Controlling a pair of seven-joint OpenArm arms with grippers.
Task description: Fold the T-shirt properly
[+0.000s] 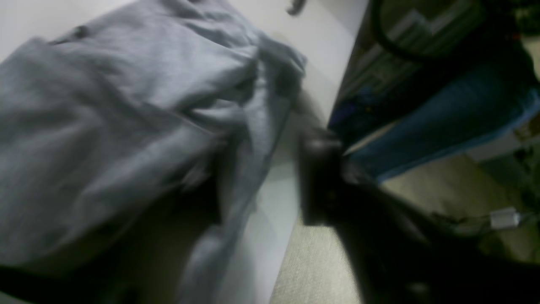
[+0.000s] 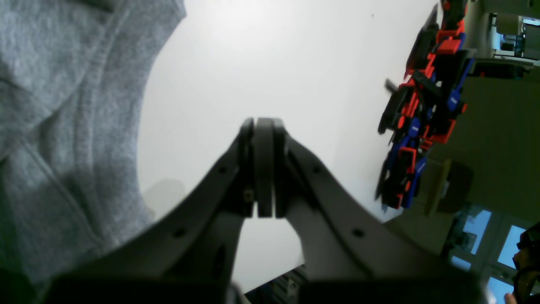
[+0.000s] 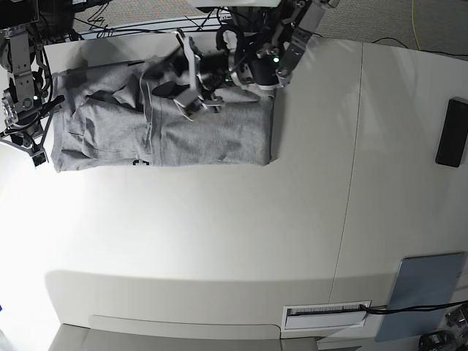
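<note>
The heather-grey T-shirt (image 3: 161, 124) lies bunched at the table's far left corner with its plain side up, and only a trace of black print shows at its near hem. It fills the left half of the left wrist view (image 1: 105, 126) and the left of the right wrist view (image 2: 55, 126). My left gripper (image 3: 183, 84) hovers over the shirt's upper middle. In the blurred left wrist view, one dark finger (image 1: 316, 181) stands free beside the cloth, and the other shows in front of it. My right gripper (image 2: 263, 169) is shut and empty over bare table (image 2: 274, 63), just off the shirt's left edge (image 3: 29, 135).
A black flat device (image 3: 451, 131) lies at the table's right edge. A grey-blue pad (image 3: 428, 292) sits at the near right. A pile of red, blue and black parts (image 2: 422, 105) lies at the table edge. A person in jeans (image 1: 443, 122) stands beyond the table edge.
</note>
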